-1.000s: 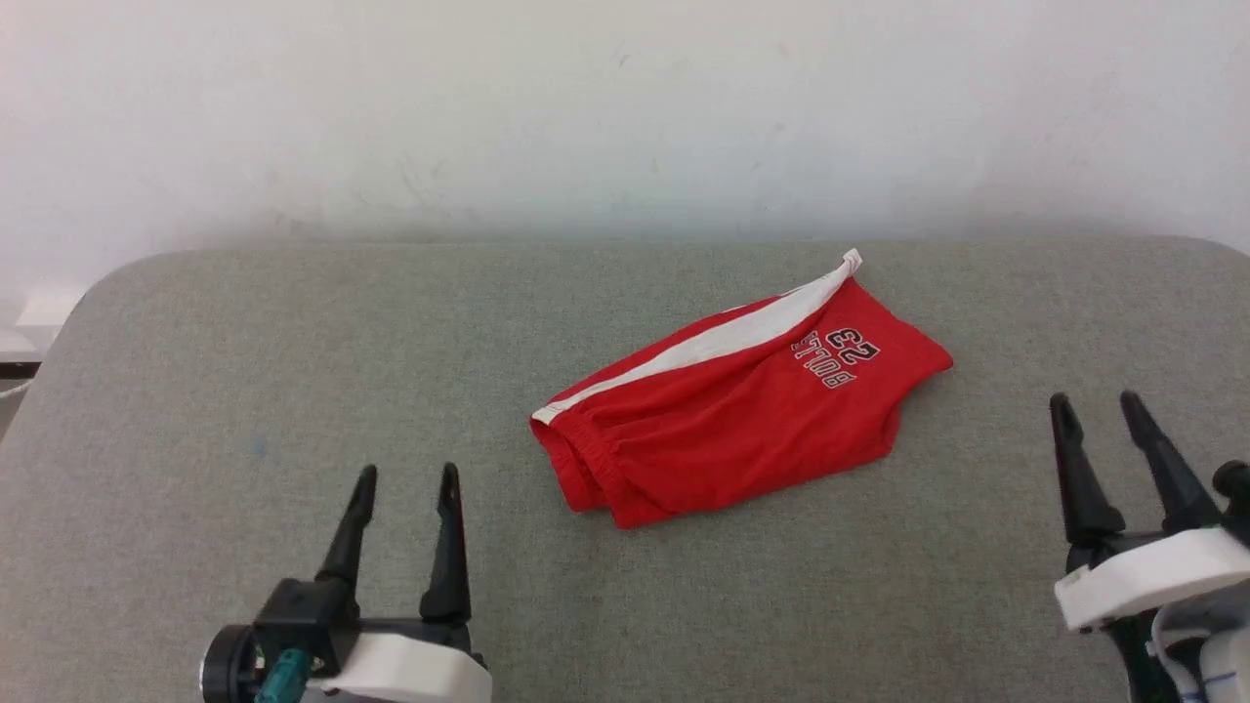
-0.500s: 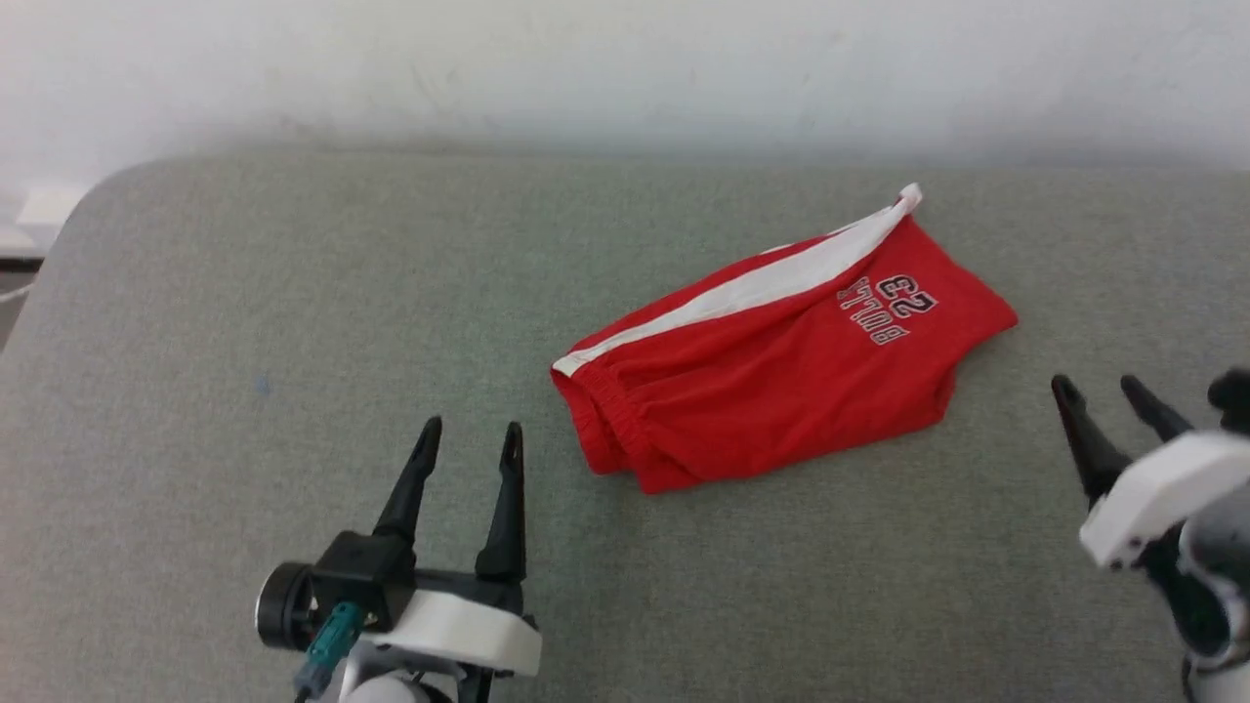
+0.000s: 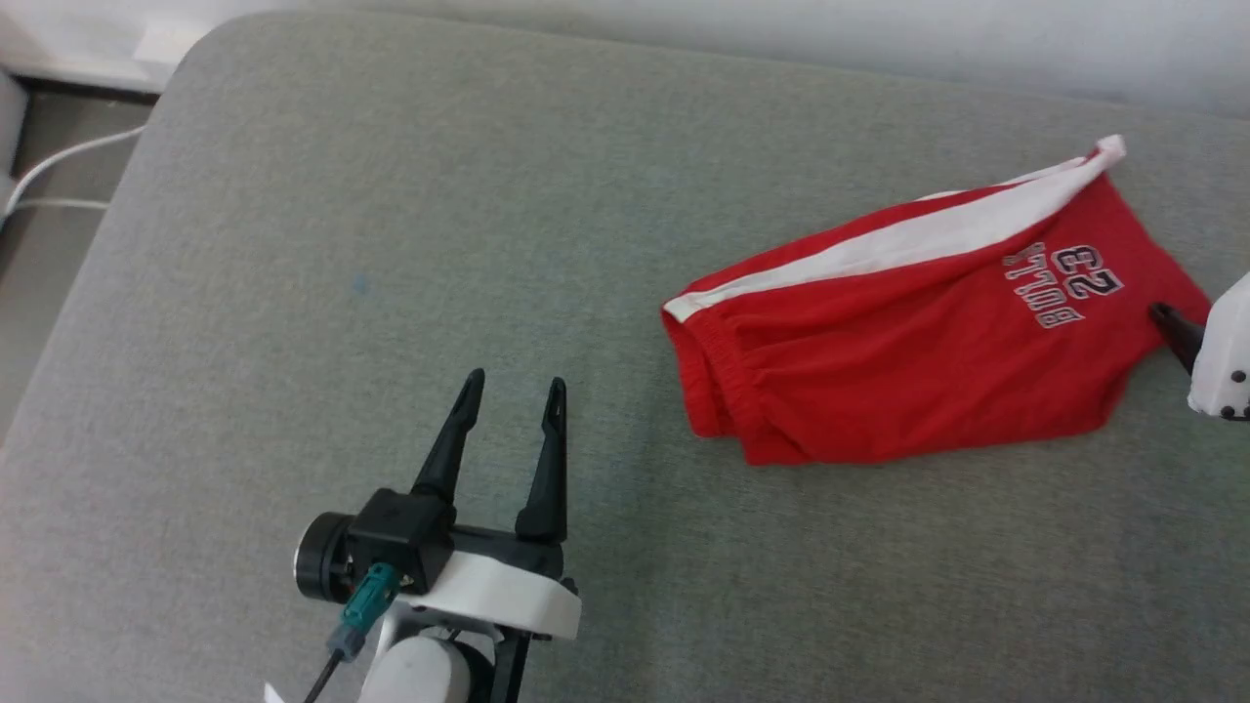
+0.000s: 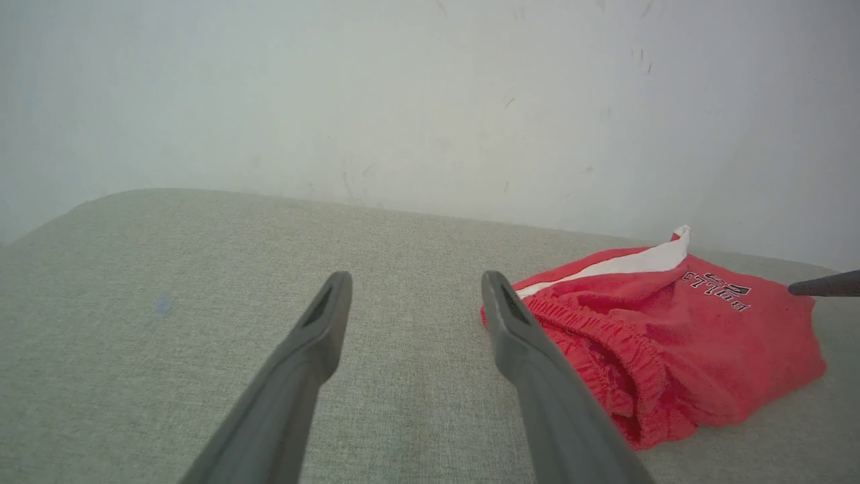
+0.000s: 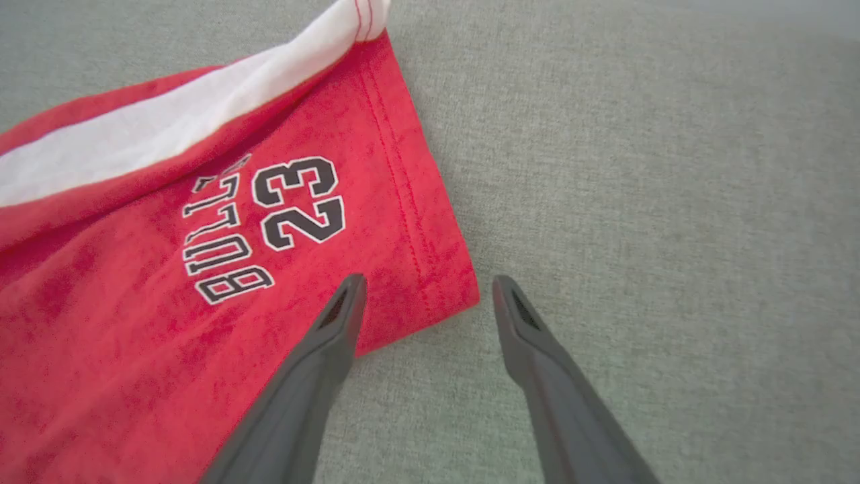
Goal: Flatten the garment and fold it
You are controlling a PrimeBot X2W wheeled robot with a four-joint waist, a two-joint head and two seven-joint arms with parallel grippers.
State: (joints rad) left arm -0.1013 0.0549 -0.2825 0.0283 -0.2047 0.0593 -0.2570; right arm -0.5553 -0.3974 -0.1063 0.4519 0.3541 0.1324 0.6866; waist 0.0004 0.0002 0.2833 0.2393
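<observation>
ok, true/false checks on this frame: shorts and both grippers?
1. The shorts lie on the grey surface. True.
2. The left gripper is shut on the shorts. False: it is open, over bare surface, apart from them.
3. The right gripper is open at the shorts' corner by the "23" print. True.
4. The shorts are spread flat, both legs side by side. False: they lie doubled over, waistband bunched.
5. The white stripe runs along the shorts' far edge. True.
</observation>
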